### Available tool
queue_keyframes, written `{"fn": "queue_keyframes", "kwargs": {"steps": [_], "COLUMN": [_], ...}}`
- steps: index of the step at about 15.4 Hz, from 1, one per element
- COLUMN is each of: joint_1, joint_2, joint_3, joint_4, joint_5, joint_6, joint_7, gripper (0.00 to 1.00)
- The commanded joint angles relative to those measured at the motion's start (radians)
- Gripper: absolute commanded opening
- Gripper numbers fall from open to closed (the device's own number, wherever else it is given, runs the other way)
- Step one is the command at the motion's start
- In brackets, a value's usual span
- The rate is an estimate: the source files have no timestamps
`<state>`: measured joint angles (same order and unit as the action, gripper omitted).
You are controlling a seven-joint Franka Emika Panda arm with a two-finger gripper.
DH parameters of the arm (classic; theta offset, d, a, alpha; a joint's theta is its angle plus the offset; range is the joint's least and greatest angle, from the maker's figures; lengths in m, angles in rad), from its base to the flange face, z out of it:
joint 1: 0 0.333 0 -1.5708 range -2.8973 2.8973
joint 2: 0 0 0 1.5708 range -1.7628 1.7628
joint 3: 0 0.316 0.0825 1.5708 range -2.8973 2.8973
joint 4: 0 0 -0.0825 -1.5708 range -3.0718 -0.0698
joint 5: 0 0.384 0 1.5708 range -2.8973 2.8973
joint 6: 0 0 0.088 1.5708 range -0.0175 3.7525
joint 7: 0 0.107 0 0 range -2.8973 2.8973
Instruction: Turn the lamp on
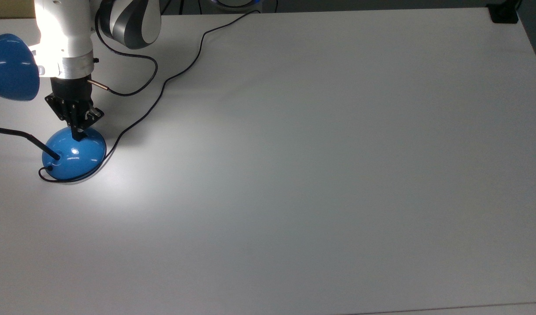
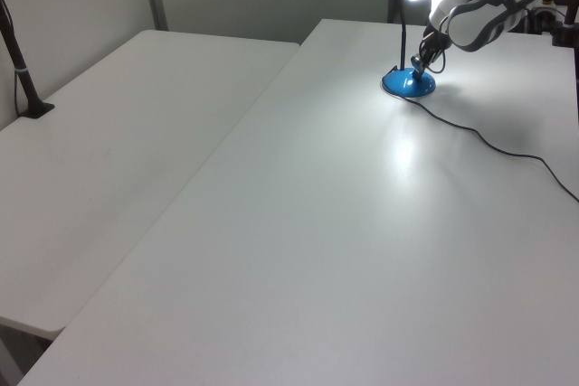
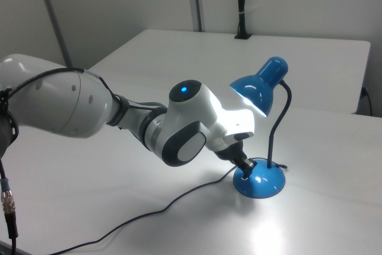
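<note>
The blue lamp stands at the top view's left, and its dome base (image 1: pixel 73 154) rests on the white table (image 1: pixel 316 175). Its shade (image 1: pixel 9 68) hangs above and glows; light falls on my arm and on the table beside the base. My gripper (image 1: pixel 79 134) is shut, pointing down, with its tips touching the far side of the base where the switch sits; the switch itself is hidden under them. In the right view the lit shade (image 3: pixel 259 91) shines over the gripper (image 3: pixel 246 167) and the base (image 3: pixel 261 181). In the left view the base (image 2: pixel 409 85) is far back.
The lamp's black cord (image 1: pixel 163 85) snakes from the base toward the table's far edge. A black clamp (image 1: pixel 504 13) sits at the far right corner. In the left view a second white table (image 2: pixel 109 133) adjoins, with a black post (image 2: pixel 20 70) on it.
</note>
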<state>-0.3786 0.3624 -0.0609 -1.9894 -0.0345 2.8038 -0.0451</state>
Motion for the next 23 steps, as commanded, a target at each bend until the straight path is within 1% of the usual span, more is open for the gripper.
{"fn": "queue_keyframes", "kwargs": {"steps": [1, 3, 5, 6, 7, 8, 9, 12, 14, 16, 18, 19, 20, 22, 23], "joint_1": [0.017, 0.047, 0.085, 0.098, 0.101, 0.106, 0.118, 0.167, 0.201, 0.236, 0.241, 0.242, 0.244, 0.241, 0.241], "joint_2": [-0.064, -0.126, -0.161, -0.178, -0.187, -0.197, -0.203, -0.235, -0.267, -0.312, -0.361, -0.369, -0.373, -0.408, -0.411], "joint_3": [0.006, 0.016, 0.048, 0.073, 0.093, 0.114, 0.131, 0.141, 0.142, 0.142, 0.141, 0.141, 0.141, 0.130, 0.128], "joint_4": [-0.023, -0.020, -0.017, -0.017, -0.014, 0.007, 0.035, 0.183, 0.271, 0.302, 0.301, 0.297, 0.294, 0.258, 0.253], "joint_5": [0.001, -0.001, -0.001, -0.001, -0.001, -0.001, 0.001, 0.004, 0.011, 0.010, 0.018, 0.019, 0.027, 0.076, 0.079], "joint_6": [-0.045, -0.201, -0.317, -0.358, -0.413, -0.488, -0.595, -0.940, -1.111, -1.164, -1.158, -1.149, -1.124, -1.014, -1.006], "joint_7": [0.010, 0.008, 0.013, 0.013, 0.013, 0.014, 0.016, 0.031, 0.030, 0.030, 0.019, 0.017, 0.017, 0.011, 0.002], "gripper": [0.00, 0.00, 0.00, 0.02, 0.06, 0.22, 0.46, 1.00, 1.00, 1.00, 1.00, 1.00, 1.00, 1.00, 1.00]}}
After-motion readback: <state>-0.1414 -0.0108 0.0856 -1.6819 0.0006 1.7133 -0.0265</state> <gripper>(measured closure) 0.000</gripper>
